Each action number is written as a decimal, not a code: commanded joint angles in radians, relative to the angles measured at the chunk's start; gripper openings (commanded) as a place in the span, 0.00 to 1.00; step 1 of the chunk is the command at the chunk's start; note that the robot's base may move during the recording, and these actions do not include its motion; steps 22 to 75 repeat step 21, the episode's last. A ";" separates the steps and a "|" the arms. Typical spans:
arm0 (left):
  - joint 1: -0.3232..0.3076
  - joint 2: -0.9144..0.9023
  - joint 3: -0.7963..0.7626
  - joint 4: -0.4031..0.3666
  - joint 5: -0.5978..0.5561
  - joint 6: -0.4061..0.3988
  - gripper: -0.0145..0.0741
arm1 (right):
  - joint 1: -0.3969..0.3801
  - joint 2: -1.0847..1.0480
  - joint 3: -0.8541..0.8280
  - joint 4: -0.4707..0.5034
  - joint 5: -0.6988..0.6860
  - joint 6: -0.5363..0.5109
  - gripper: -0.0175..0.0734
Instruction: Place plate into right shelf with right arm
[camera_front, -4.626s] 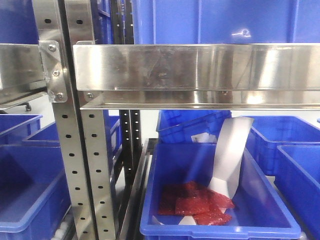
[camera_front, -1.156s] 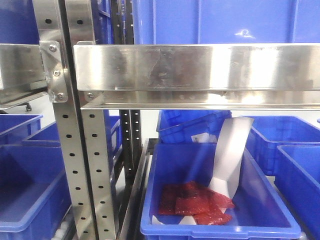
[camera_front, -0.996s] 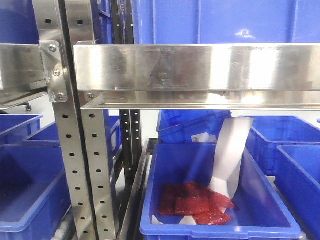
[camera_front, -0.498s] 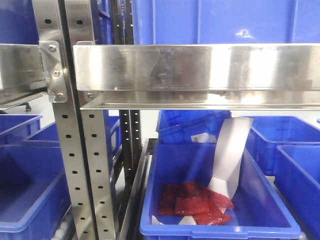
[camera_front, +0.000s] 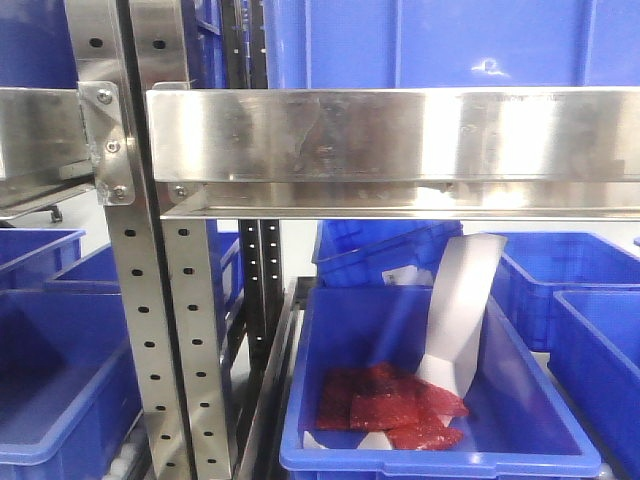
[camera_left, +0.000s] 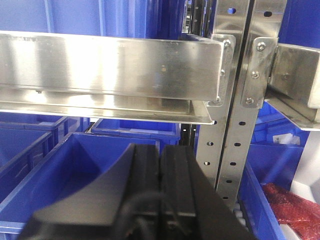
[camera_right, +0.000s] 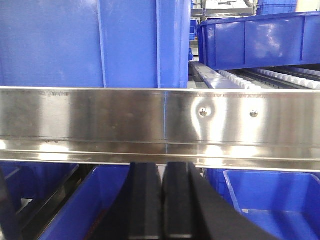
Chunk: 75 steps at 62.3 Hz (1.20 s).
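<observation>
Facing the left and right shelves respectively, both arms are holding level with their steel rails.
Left hand (camera_left: 159, 165) and right hand (camera_right: 162, 190) are showing fingers pressed together, gripping nothing; plate is showing in no view.

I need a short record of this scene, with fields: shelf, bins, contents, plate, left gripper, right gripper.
shelf: right shelf, shiny steel rail on perforated uprights
bins: blue bins above and below the rail
contents: red packets and white sheet in the lower middle bin
plate: not visible in any view
left gripper: shut, holding nothing, facing the left shelf
right gripper: shut, holding nothing, just below the rail
</observation>
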 joint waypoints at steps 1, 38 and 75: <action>-0.002 -0.010 0.010 -0.008 -0.090 -0.007 0.02 | 0.001 -0.013 -0.015 0.000 -0.086 -0.009 0.25; -0.002 -0.010 0.010 -0.008 -0.090 -0.007 0.02 | 0.001 -0.013 -0.015 0.000 -0.086 -0.009 0.25; -0.002 -0.010 0.010 -0.008 -0.090 -0.007 0.02 | 0.001 -0.013 -0.015 0.000 -0.086 -0.009 0.25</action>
